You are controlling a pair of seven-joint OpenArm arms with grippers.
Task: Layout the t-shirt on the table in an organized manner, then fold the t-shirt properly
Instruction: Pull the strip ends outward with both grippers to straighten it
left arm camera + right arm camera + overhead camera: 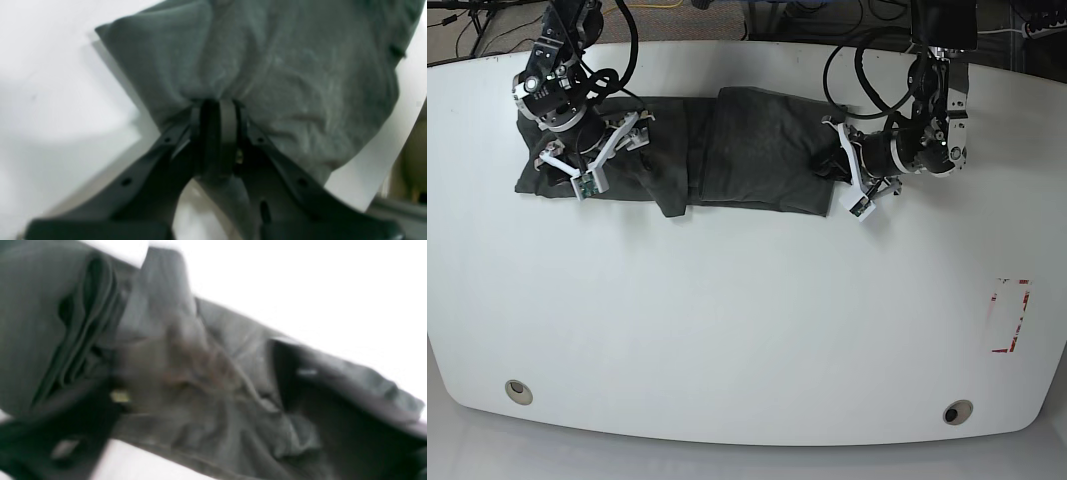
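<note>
The dark grey t-shirt (pixel 727 150) lies as a long wrinkled band along the far side of the white table (pixel 747 320). My left gripper (pixel 839 165) is at the band's right end. In the left wrist view it (pixel 218 106) is shut, with a bunch of the t-shirt (pixel 267 60) pinched between its tips. My right gripper (pixel 592 150) sits over the band's left part. The right wrist view is blurred; the dark fingers (pixel 293 380) stand wide apart there, open, with folded t-shirt (pixel 200 373) under and between them.
Two round metal grommet holes (pixel 518 391) (pixel 957 411) sit near the front edge. A red-outlined mark (pixel 1010 315) is at the right. Black cables (pixel 857 70) trail over the table's far edge behind both arms. The table edge (pixel 383 173) shows close by the left gripper.
</note>
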